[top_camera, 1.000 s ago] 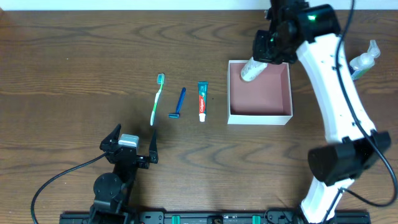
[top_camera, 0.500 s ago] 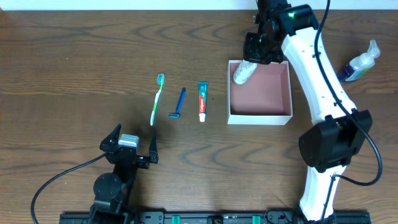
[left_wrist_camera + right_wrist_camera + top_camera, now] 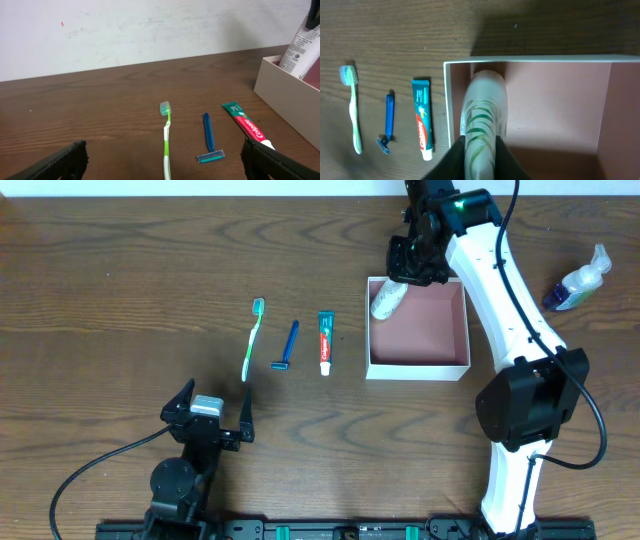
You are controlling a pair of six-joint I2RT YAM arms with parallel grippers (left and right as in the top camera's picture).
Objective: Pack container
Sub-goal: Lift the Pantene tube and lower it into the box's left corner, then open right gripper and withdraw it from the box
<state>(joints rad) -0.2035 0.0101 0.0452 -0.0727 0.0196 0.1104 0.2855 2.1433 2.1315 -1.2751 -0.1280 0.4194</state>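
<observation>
While the right claw (image 3: 404,272) clamps one white leaf-printed bottle (image 3: 388,300), tilted into the far left corner of the single container (image 3: 418,368) and perhaps touching its floor, the left claw (image 3: 214,405) rests spread wide. One toothbrush (image 3: 252,340), one razor (image 3: 287,345) and one toothpaste tube (image 3: 324,342) lie on the worktop (image 3: 100,300).

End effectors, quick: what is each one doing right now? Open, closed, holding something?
Left end effector: open, holding nothing.
Right end effector: closed on the white tube, over the container.
</observation>
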